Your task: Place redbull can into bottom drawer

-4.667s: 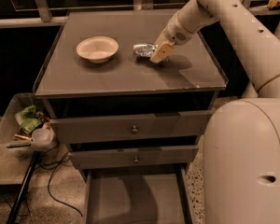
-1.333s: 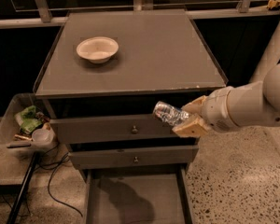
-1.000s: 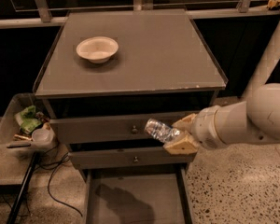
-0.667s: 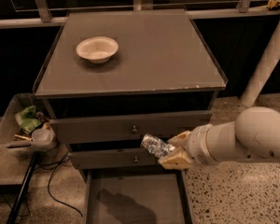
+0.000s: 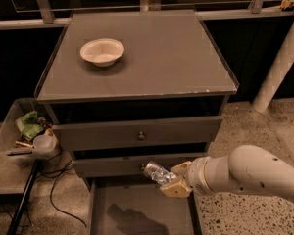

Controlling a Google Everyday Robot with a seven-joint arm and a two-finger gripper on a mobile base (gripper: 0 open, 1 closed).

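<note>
My gripper (image 5: 170, 179) is shut on the redbull can (image 5: 159, 173), a small shiny crinkled silver can that sticks out to the left of the tan fingers (image 5: 175, 188). The can hangs in front of the middle drawer's face, above the far end of the open bottom drawer (image 5: 115, 209). The bottom drawer is pulled out toward me; its flat grey floor shows only the arm's shadow. My white arm (image 5: 250, 175) reaches in from the lower right.
A cream bowl (image 5: 102, 51) sits on the cabinet top at the back left. Two upper drawers with small knobs (image 5: 141, 136) are pushed in. A bin of trash (image 5: 29, 131), a black pole and cables stand at the left. A white post (image 5: 279, 65) is at right.
The gripper carried the can off the cabinet top, down past the front of the upper drawers and toward me. It now sits lower, just above the open bottom drawer.
</note>
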